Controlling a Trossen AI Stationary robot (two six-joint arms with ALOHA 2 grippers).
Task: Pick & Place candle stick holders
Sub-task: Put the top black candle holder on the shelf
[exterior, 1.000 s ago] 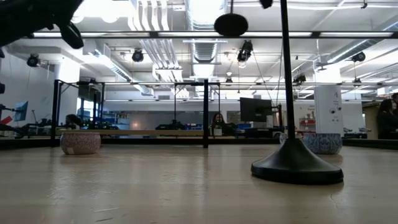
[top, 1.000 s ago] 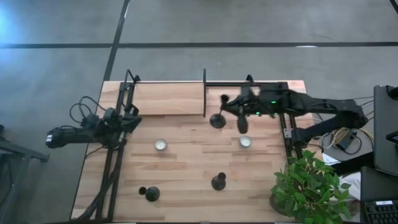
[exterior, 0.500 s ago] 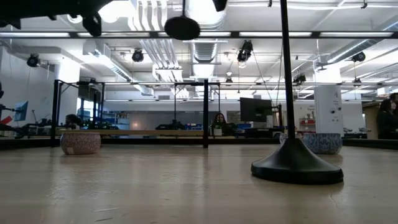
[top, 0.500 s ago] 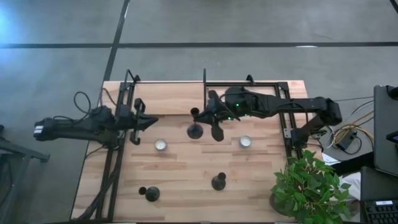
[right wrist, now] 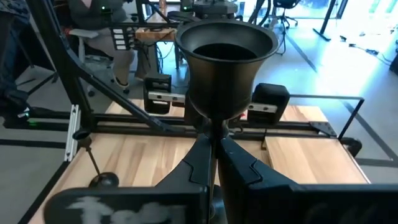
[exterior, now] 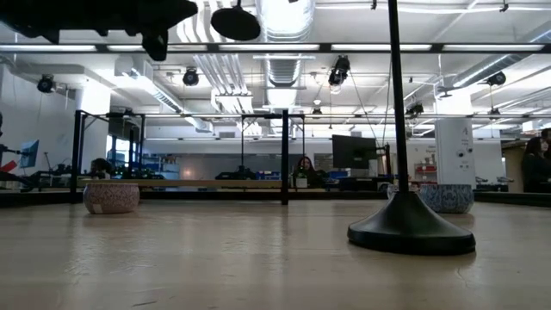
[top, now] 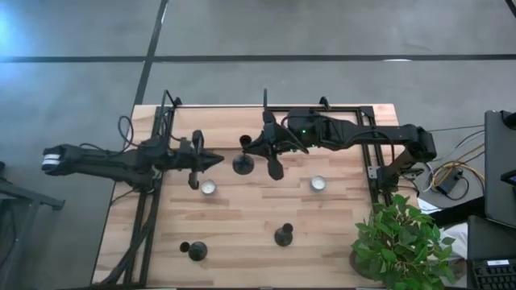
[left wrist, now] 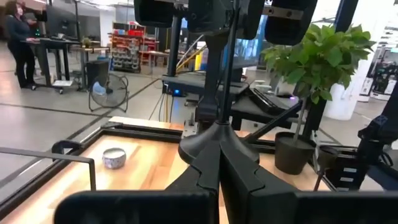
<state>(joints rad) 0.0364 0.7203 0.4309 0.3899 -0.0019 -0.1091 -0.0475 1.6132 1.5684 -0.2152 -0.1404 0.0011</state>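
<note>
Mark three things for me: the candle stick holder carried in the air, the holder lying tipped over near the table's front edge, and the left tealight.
carried candle stick holder (top: 242,164), high view, on its round base.
tipped candle stick holder (top: 197,250), high view, on its base.
left tealight (top: 208,188), high view, on the disc's centre.

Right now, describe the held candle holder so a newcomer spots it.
On the wooden table, look back-centre, at the right gripper. The candle stick holder it grips hangs in the air; the other two stand near the front.
</note>
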